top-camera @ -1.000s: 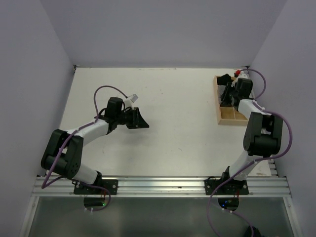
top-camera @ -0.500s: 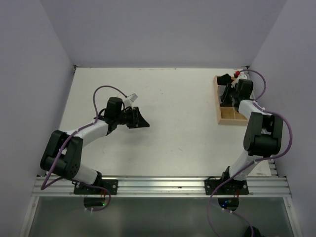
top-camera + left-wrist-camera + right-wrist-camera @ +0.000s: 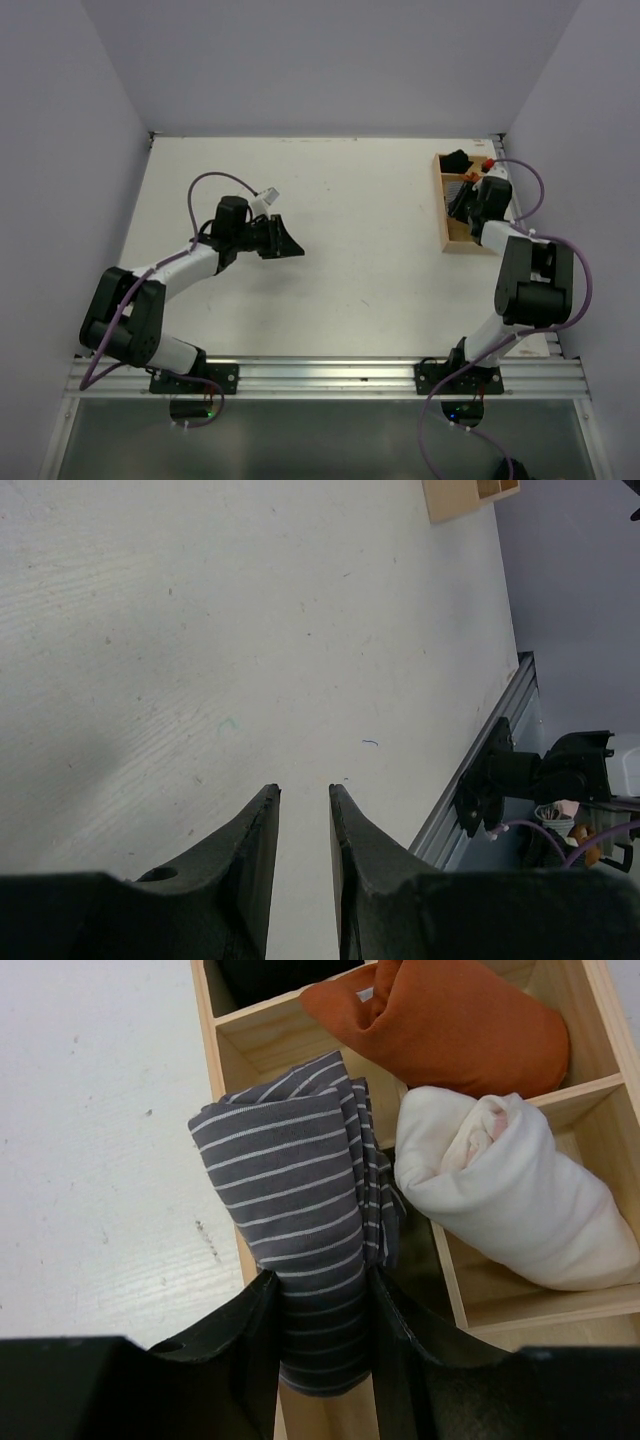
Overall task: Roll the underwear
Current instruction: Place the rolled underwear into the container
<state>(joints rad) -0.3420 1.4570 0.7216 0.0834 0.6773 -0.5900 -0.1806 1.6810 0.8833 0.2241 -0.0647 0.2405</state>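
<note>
Top view: two arms. The left gripper [image 3: 288,244] hangs over the table [image 3: 360,290], left of centre; the right gripper [image 3: 463,198] is at one wooden tray [image 3: 446,232], far right.

Left wrist: jaws slightly apart, nothing between them.

Right wrist: jaws clamp the underwear [image 3: 295,1200], one striped roll at the tray's left edge, beside one white bundle [image 3: 500,1190]; one orange bundle [image 3: 450,1020] lies farther.

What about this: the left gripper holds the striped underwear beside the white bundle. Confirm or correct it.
Wrong arm: the right gripper holds the striped underwear beside the white bundle, as the right wrist view shows.
</note>
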